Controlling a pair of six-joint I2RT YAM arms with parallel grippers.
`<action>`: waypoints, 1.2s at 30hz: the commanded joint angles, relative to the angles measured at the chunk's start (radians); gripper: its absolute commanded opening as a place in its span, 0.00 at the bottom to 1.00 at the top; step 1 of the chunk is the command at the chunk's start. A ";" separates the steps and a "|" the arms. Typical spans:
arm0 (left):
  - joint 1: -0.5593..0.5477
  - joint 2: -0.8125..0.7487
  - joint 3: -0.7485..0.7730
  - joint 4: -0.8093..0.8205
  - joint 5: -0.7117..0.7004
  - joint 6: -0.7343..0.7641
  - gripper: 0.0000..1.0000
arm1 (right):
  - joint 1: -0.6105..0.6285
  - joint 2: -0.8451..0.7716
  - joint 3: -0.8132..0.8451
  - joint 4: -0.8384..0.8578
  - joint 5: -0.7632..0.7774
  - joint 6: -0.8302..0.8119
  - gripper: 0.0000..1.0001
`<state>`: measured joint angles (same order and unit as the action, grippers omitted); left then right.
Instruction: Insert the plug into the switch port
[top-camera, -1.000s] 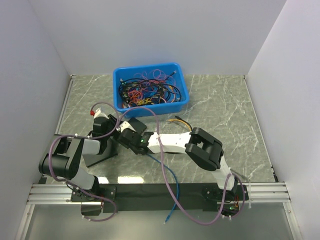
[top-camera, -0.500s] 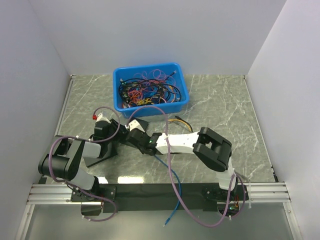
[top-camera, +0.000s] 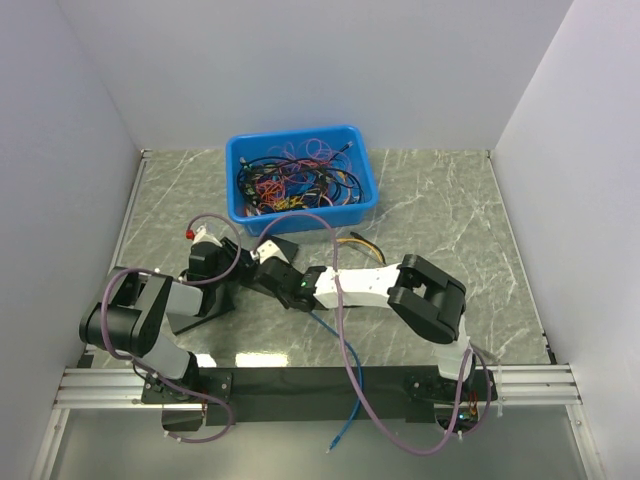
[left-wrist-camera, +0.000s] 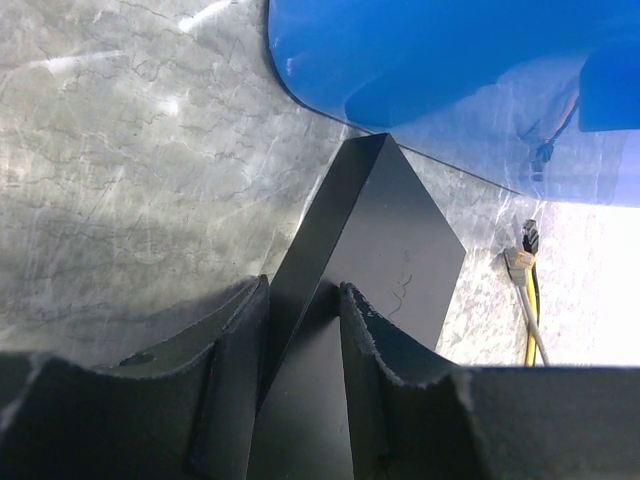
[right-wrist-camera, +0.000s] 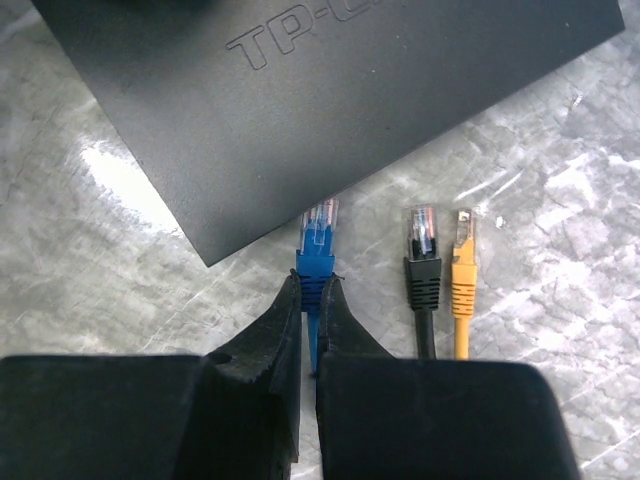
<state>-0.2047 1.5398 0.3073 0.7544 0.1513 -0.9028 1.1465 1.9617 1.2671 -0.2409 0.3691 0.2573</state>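
The black switch fills the top of the right wrist view, its top face with raised lettering towards me; its ports are hidden. My right gripper is shut on the blue plug, whose clear tip sits right at the switch's near edge. In the left wrist view my left gripper is closed on a thin edge of the switch, which stands tilted on the marble table. From above, both grippers meet at the switch, the left gripper on its left, the right gripper beside it.
A black plug and a yellow plug lie side by side just right of the blue one. A blue bin full of tangled cables stands behind the switch. The blue cable trails back towards the arm bases.
Over the last second the right arm and its gripper moved slightly to the right. The left gripper shifted slightly. Little moved in the last half second.
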 joint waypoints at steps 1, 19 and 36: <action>-0.025 0.019 -0.030 -0.096 0.077 0.027 0.40 | 0.018 -0.089 0.011 0.199 -0.058 -0.023 0.00; -0.024 0.054 0.021 -0.069 0.142 0.077 0.47 | 0.016 -0.167 -0.089 0.296 -0.153 -0.132 0.00; -0.044 0.080 0.007 0.016 0.171 0.119 0.48 | 0.013 -0.064 -0.026 0.232 -0.137 -0.112 0.00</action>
<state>-0.2070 1.5894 0.3336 0.8032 0.2359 -0.8112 1.1507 1.8828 1.1603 -0.1440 0.2413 0.1375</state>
